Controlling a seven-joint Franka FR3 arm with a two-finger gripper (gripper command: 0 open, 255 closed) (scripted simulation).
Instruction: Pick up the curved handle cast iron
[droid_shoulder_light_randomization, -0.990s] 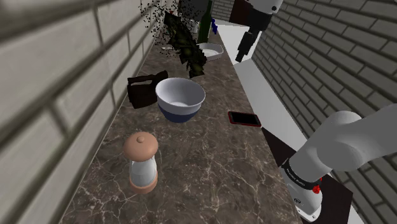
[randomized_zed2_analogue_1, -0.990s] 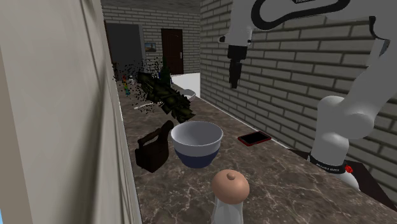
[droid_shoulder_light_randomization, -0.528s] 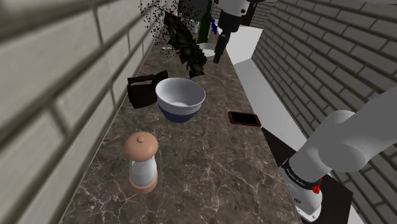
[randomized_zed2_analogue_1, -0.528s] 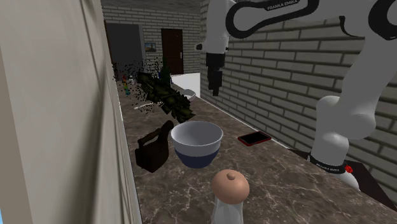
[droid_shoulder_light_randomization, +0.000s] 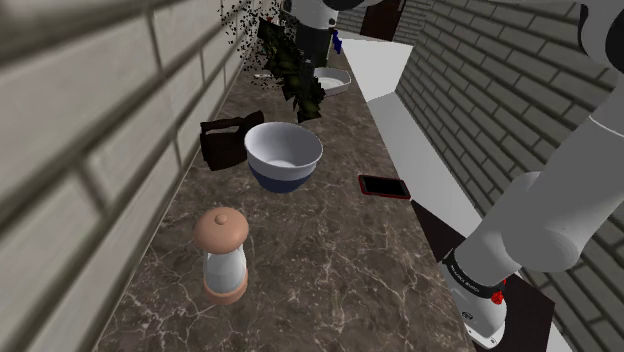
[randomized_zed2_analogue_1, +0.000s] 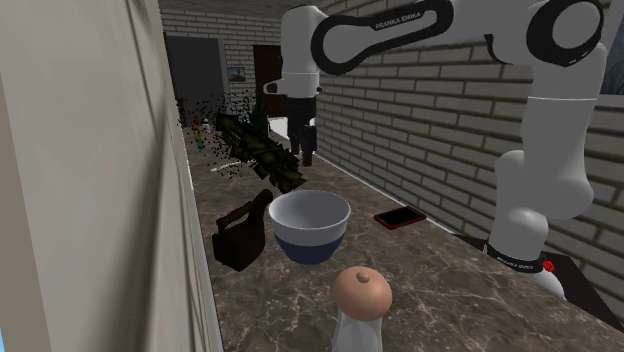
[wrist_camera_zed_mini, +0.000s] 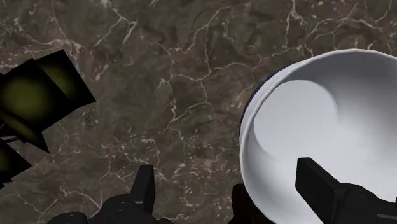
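Note:
The cast iron (droid_shoulder_light_randomization: 224, 141) is a black flat iron with a curved handle. It stands on the marble counter by the brick wall, just beside the white bowl (droid_shoulder_light_randomization: 284, 153) with a dark blue base. In the second exterior view the iron (randomized_zed2_analogue_1: 240, 235) is at the bowl's left. My gripper (randomized_zed2_analogue_1: 306, 157) hangs above the counter behind the bowl (randomized_zed2_analogue_1: 310, 225), near the dark plant (randomized_zed2_analogue_1: 262, 153), well away from the iron. In the wrist view my gripper (wrist_camera_zed_mini: 232, 191) is open and holds nothing, with the bowl (wrist_camera_zed_mini: 318, 121) under one finger and plant leaves (wrist_camera_zed_mini: 35, 95) off to the other side.
A tan-capped grinder (droid_shoulder_light_randomization: 222, 254) stands at the counter's near end. A red-edged phone (droid_shoulder_light_randomization: 384, 186) lies near the counter's edge. A small white dish (droid_shoulder_light_randomization: 333, 80) and dark bottles sit behind the plant (droid_shoulder_light_randomization: 292, 72). The brick wall runs along the counter.
The arm has swung from the shoulder view's right, beyond the counter's edge, across to above the counter by the plant and bowl. The iron, bowl and grinder have not moved.

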